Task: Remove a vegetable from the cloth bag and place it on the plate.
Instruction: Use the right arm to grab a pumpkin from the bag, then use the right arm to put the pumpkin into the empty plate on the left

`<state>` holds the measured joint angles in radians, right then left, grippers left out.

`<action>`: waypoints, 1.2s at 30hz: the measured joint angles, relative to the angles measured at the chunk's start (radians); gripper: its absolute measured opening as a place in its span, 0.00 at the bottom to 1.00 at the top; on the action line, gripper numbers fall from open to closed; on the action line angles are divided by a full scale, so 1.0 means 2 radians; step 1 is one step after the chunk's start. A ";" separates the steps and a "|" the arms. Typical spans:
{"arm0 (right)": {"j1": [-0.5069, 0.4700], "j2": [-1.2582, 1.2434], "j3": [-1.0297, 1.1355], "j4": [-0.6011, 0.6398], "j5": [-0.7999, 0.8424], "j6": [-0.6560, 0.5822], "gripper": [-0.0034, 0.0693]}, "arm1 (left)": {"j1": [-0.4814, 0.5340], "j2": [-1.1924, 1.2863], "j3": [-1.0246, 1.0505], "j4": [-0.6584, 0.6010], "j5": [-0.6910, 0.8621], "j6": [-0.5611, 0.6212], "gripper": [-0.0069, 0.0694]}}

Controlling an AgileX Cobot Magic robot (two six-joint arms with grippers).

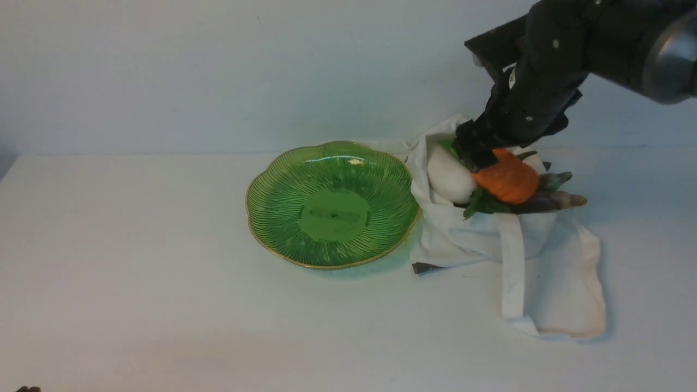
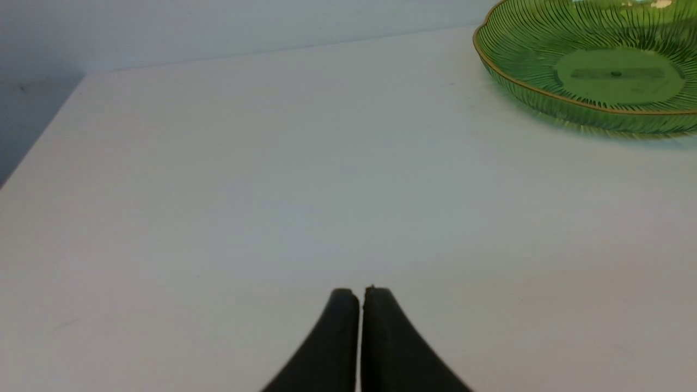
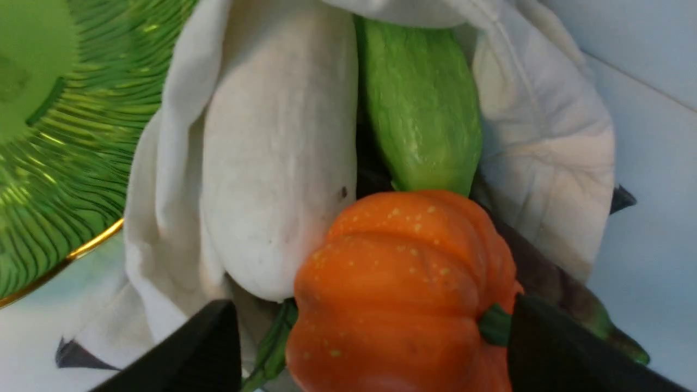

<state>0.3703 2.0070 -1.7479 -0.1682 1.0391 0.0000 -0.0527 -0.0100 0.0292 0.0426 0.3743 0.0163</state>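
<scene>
The vegetable, a small ribbed orange pumpkin point(image 1: 509, 179) point(image 3: 403, 283), lies at the mouth of the white cloth bag point(image 1: 544, 261) point(image 3: 544, 147). My right gripper point(image 1: 476, 155) point(image 3: 370, 313) reaches down over it, open, with a finger on each side. One finger stands apart from the pumpkin; the other sits at its green stem. The green glass plate point(image 1: 332, 218) point(image 2: 615, 76) point(image 3: 54, 163) lies just left of the bag with nothing on it. My left gripper point(image 2: 360, 291) is shut on nothing, low over bare table well left of the plate.
A white oval vegetable point(image 1: 449, 177) point(image 3: 277, 163) presses against the pumpkin on its plate side. A green gourd point(image 3: 419, 109) lies deeper in the bag. Purple eggplants point(image 1: 550, 201) poke out under the pumpkin. The bag's strap point(image 1: 512, 272) trails toward the table's front.
</scene>
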 joint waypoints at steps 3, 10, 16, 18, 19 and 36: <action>0.001 0.021 0.000 -0.007 -0.010 0.000 0.88 | 0.000 0.000 0.000 0.000 0.000 0.000 0.08; 0.001 0.034 -0.002 -0.036 -0.023 0.000 0.77 | 0.000 0.000 0.000 0.000 0.000 0.000 0.08; 0.001 0.026 -0.002 -0.056 -0.012 0.000 0.68 | 0.000 0.000 0.000 0.000 0.000 0.000 0.08; 0.001 0.016 -0.002 -0.057 -0.006 0.000 0.68 | 0.000 0.000 0.000 0.000 0.000 0.000 0.08; 0.001 0.009 -0.002 -0.059 -0.005 0.000 0.68 | 0.000 0.000 0.000 0.000 0.000 0.000 0.08; 0.046 -0.002 -0.002 0.226 -0.195 -0.082 0.68 | 0.000 0.000 0.000 0.000 0.000 0.000 0.08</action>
<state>0.4630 2.0028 -1.7516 0.2828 0.6498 -0.1637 -0.0527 -0.0100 0.0292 0.0426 0.3743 0.0163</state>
